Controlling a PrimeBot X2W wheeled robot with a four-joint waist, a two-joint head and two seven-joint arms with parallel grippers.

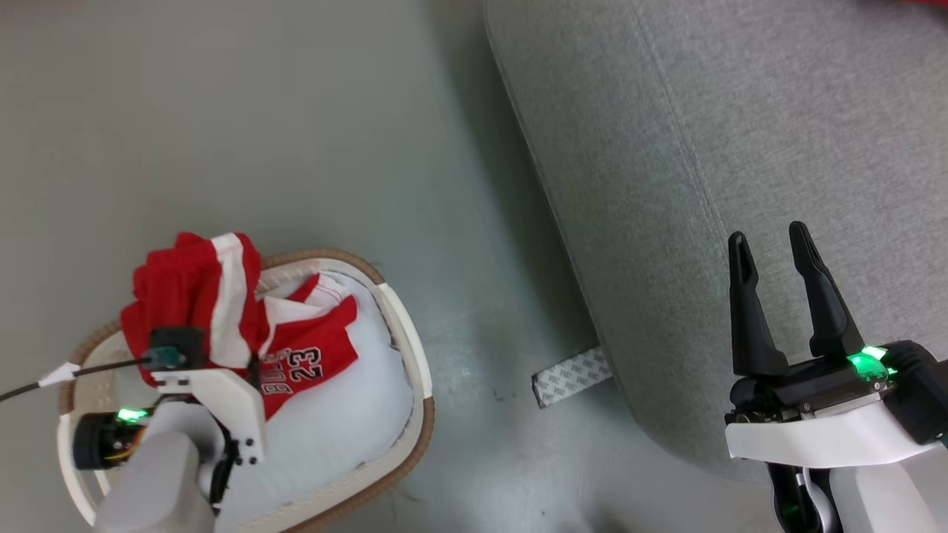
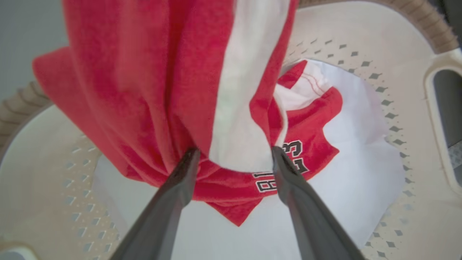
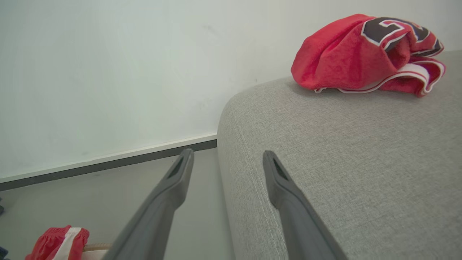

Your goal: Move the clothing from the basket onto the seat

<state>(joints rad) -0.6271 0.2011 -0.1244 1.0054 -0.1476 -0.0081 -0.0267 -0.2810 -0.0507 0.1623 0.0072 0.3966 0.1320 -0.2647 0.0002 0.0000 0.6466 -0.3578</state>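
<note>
Down in the basket (image 1: 406,329), the left gripper (image 2: 234,153) has its fingertips at the edge of a red striped garment (image 2: 151,90). They stand apart with a thick bunch of cloth between them, and they do not pinch it. Just beside it lies a numbered jersey (image 1: 311,359), touching the striped one. Farther off, the right gripper (image 1: 768,233) hovers over the seat (image 1: 740,111), fingers apart and empty, and another red garment (image 3: 361,50) sits well back on it. A shallow hold would likely let the cloth slide out over the floor (image 1: 296,111) between basket and seat; the jersey might also be dragged up with it. The left arm hides the basket's near side, and the far garment's numeral is folded and unreadable.
</note>
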